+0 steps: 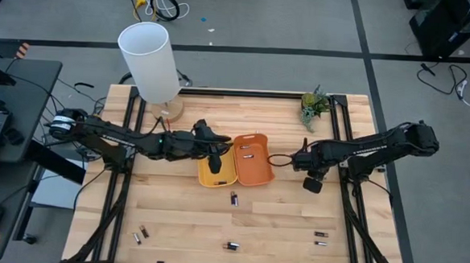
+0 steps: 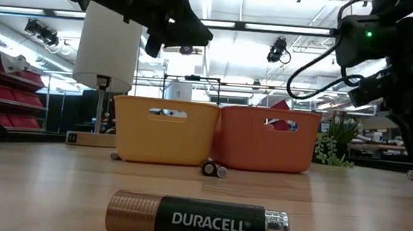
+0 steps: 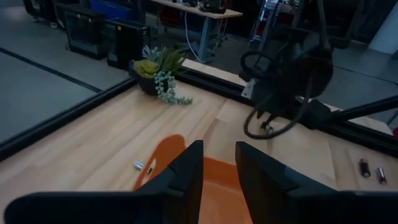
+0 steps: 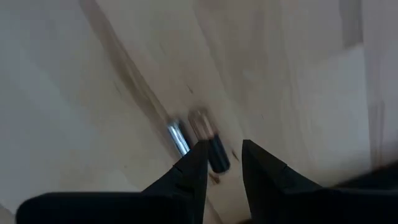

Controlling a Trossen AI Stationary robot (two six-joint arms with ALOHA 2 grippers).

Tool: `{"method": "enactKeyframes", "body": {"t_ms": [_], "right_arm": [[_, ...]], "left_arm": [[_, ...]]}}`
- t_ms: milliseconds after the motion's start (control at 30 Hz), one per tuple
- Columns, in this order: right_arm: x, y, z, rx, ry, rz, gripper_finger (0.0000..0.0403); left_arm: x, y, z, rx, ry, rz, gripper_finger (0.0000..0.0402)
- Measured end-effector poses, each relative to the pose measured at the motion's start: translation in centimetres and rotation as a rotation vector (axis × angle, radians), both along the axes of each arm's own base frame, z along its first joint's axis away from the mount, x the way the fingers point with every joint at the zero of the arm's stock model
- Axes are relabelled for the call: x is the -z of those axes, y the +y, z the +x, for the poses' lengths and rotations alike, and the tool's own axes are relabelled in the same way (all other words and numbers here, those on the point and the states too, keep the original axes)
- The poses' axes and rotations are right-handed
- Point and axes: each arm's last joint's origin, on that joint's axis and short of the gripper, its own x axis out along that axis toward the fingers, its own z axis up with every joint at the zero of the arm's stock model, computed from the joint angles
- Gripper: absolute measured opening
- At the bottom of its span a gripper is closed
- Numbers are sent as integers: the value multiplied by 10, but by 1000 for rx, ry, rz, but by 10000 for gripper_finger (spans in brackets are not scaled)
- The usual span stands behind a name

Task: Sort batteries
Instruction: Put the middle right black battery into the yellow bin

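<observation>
Two hands are in play: the left hand [image 1: 215, 159] hangs over the yellow tray [image 1: 217, 169] beside the orange tray [image 1: 254, 159], fingers slightly parted with nothing visible between them, while the right hand [image 1: 313, 182] sits off the orange tray's right side, jaws a narrow gap apart and empty above a pair of batteries [image 4: 199, 140]. We'd say come straight down, line the jaws across one cell and pinch it mid-body so it doesn't roll. Loose cells are still scattered across the pale wood counter [image 1: 182, 217], with a white lamp [image 1: 148, 58] and small plant [image 1: 315, 103] at the back and a bright workshop behind.
</observation>
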Motion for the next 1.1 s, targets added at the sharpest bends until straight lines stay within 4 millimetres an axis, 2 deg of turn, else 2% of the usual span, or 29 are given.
{"method": "enactKeyframes", "body": {"t_ms": [233, 767, 1100], "right_arm": [[18, -6, -10, 84, 23, -10, 87], [19, -6, -10, 122, 18, -20, 87], [17, -3, -16, 194, 89, 56, 87]], "left_arm": [[2, -1, 0, 5, -2, -78, 110], [1, 0, 0, -11, -28, -99, 110], [2, -1, 0, -5, -18, -100, 110]]}}
